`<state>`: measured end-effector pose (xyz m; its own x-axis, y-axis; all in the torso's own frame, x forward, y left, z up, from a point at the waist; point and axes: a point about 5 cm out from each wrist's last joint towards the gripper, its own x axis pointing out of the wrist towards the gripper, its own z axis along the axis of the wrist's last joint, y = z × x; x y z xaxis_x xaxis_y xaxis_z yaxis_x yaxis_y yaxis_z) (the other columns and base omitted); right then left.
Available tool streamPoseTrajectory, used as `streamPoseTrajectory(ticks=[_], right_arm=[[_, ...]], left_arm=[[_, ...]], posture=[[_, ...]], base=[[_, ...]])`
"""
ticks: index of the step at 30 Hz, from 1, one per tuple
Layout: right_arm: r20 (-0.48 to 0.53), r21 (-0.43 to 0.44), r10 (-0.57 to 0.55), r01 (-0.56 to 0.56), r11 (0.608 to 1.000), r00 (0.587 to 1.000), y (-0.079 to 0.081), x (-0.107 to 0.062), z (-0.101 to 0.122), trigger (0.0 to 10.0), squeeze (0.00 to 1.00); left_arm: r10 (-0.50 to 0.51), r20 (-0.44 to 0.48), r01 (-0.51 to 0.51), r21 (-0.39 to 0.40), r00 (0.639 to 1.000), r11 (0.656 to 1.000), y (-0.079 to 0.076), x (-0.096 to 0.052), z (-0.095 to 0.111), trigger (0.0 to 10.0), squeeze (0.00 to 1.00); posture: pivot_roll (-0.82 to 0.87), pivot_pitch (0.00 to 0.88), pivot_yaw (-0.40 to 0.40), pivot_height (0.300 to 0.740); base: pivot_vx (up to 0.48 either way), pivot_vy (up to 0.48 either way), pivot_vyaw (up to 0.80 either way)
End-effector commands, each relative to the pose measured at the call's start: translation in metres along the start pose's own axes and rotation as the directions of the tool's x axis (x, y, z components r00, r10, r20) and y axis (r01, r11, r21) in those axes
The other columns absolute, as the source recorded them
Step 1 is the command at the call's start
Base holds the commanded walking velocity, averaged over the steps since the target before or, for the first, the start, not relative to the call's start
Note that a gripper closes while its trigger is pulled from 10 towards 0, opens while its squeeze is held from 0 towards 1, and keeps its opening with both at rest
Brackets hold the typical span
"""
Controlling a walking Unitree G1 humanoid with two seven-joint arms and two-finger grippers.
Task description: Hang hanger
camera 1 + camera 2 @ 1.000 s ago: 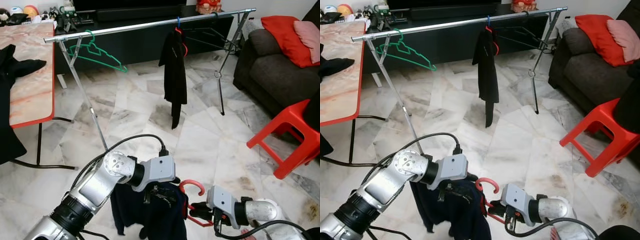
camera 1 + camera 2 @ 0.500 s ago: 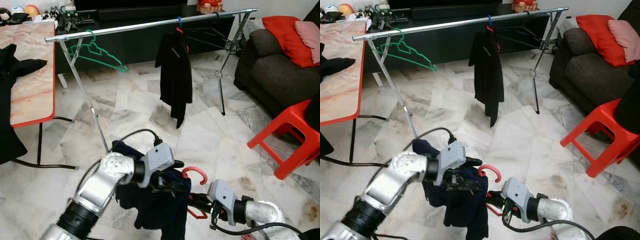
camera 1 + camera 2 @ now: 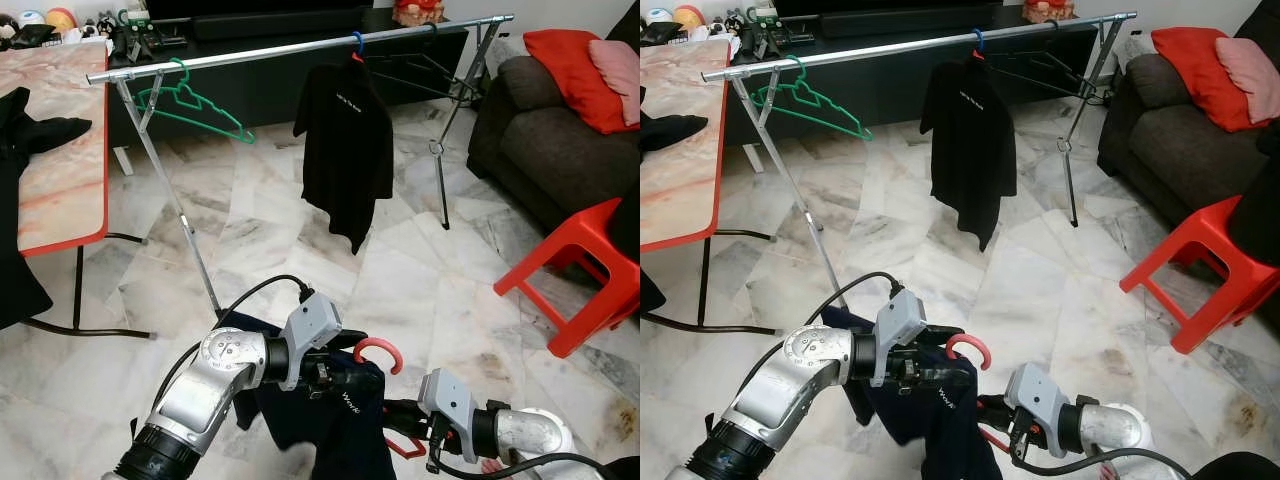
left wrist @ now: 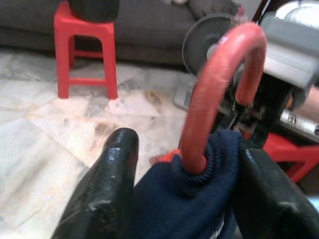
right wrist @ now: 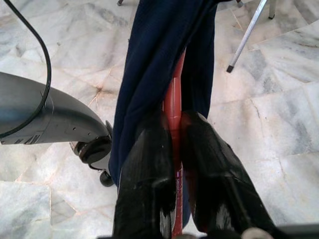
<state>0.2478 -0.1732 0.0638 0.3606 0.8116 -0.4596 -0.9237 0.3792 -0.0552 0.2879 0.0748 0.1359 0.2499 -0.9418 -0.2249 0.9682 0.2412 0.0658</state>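
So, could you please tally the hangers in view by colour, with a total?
Red hanger, carrying the navy garment, held by the left gripper and the right gripper: 1
Green hanger, bare on the rail: 1
Blue hanger, under the black shirt: 1
Black hanger, bare on the rail: 1
Total: 4

Even, bright indoor light in both eye views; soft shadows under table [image 3: 60,180] and red stool [image 3: 585,270]. Pale sheen on marble floor [image 3: 420,270]. Eye views sharp, slight bending at edges. Left wrist view: red hook [image 4: 219,84] and black fingers [image 4: 107,194] blurred, background soft. Right wrist view sharper.
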Motion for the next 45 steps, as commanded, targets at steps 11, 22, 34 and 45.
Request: streamPoseTrajectory(ticks=[11, 22, 34, 45], right_arm=[[-0.009, -0.029, 0.087, -0.087, 0.996, 0.996, 0.004, -0.007, 0.003, 0.0, 0.0], [0.002, -0.063, 0.067, -0.067, 0.996, 0.998, -0.001, -0.008, 0.009, 0.0, 0.0], [0.104, -0.025, -0.131, 0.134, 0.991, 0.986, -0.019, -0.007, 0.018, 0.0, 0.0], [0.162, 0.026, -0.277, 0.276, 0.961, 0.947, -0.031, -0.005, 0.023, 0.0, 0.0]], left_arm=[[0.01, -0.121, 0.003, 0.106, 0.993, 0.994, 0.016, -0.025, 0.0, 0.0, 0.0], [-0.01, -0.041, 0.012, 0.037, 0.999, 0.999, 0.007, -0.016, 0.0, 0.0, 0.0], [0.454, 0.071, -0.456, 0.024, 0.888, 0.89, 0.051, -0.052, 0.004, 10.0, 0.0], [0.72, 0.236, -0.681, -0.232, 0.653, 0.694, 0.067, -0.084, 0.013, 10.0, 1.0]], posture=[[-0.02, 0.161, -0.061, 0.74], [-0.03, 0.158, -0.067, 0.74], [-0.02, 0.153, -0.061, 0.74], [-0.02, 0.145, -0.054, 0.74]], base=[[0.0, 0.0, 0.0], [0.0, 0.0, 0.0], [0.0, 0.0, 0.0], [0.0, 0.0, 0.0]])
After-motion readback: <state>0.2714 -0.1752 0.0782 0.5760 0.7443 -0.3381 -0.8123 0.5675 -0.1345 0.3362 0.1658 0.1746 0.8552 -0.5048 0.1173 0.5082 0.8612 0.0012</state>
